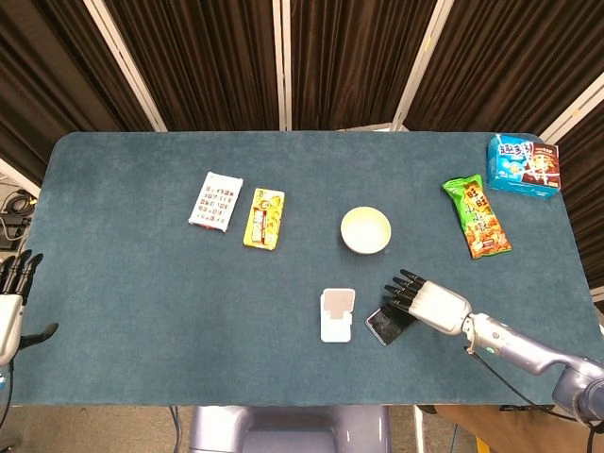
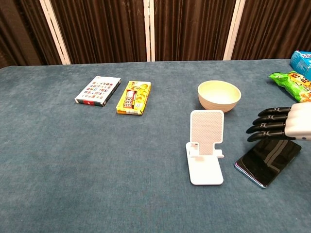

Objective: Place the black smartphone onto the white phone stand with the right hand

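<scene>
Now we see our right hand [image 2: 284, 127] down at the phone [image 2: 266, 159], fingers stretched out and apart, holding nothing. The phone lies face up on the counter [image 1: 142, 283], just to the right of the stand [image 2: 206, 145] and apart from it, angled so its near corner points toward the stand's base.

What could go wrong? We judge the phone is thin and lies flush on the cloth, so our fingers may struggle to get under an edge and could just push it along. A push leftward could knock the stand, which looks light and tall on a small foot, and tip or shift it. The bowl [image 2: 219, 96] sits close behind, so a wide swing could clip that too.

The phone itself is a slim black slab with a glossy screen that throws back pale streaks, and a bluish rim along its near edge. Our left hand [image 1: 11, 297] waits at the far left edge, fingers straight and empty.
</scene>
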`<state>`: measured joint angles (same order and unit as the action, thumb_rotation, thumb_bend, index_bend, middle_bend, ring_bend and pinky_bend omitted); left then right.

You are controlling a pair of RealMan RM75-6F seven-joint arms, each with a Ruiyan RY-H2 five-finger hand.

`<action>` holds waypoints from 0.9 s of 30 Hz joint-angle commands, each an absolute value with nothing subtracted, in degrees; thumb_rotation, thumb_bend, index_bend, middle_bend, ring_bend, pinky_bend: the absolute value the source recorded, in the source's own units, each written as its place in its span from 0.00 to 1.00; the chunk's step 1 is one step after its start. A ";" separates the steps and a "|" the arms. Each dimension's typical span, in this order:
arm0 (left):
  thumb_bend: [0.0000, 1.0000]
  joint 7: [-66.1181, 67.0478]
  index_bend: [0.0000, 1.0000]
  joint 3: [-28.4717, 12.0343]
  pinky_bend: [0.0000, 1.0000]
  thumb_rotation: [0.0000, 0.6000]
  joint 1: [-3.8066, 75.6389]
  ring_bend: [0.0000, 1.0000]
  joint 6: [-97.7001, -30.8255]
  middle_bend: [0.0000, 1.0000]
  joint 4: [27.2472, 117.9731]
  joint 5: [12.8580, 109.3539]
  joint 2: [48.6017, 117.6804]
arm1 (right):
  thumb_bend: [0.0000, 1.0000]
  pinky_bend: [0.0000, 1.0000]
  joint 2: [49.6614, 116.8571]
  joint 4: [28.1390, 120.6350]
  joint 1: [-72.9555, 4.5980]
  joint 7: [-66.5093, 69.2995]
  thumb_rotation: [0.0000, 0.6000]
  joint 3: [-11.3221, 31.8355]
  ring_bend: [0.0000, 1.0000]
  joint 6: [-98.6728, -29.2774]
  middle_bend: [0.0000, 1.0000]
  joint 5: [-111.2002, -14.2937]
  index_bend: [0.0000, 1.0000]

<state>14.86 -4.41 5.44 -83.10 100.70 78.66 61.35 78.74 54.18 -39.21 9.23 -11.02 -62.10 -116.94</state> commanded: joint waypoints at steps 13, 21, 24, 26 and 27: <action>0.00 15.87 0.00 -4.30 0.00 1.00 5.75 0.00 -82.85 0.00 100.46 77.98 61.94 | 0.02 0.08 81.71 54.23 -41.27 7.54 1.00 -11.79 0.04 -59.71 0.12 -114.66 0.06; 0.00 15.94 0.00 -4.30 0.00 1.00 5.93 0.00 -82.61 0.00 100.34 77.64 61.99 | 0.09 0.08 82.28 54.09 -42.06 7.34 1.00 -12.63 0.06 -57.59 0.20 -113.53 0.16; 0.00 16.00 0.00 -4.31 0.00 1.00 5.98 0.00 -82.59 0.00 100.30 77.56 62.03 | 0.18 0.10 82.37 54.08 -42.28 7.41 1.00 -12.90 0.15 -57.32 0.31 -113.20 0.31; 0.00 16.03 0.00 -4.30 0.00 1.00 6.01 0.00 -82.53 0.00 100.28 77.48 62.06 | 0.25 0.16 82.46 53.96 -42.29 7.76 1.00 -12.99 0.24 -57.94 0.41 -113.15 0.45; 0.00 16.06 0.00 -4.27 0.00 1.00 6.04 0.00 -82.47 0.00 100.27 77.44 62.08 | 0.29 0.20 82.52 53.73 -42.22 7.98 1.00 -13.02 0.28 -58.46 0.45 -113.06 0.50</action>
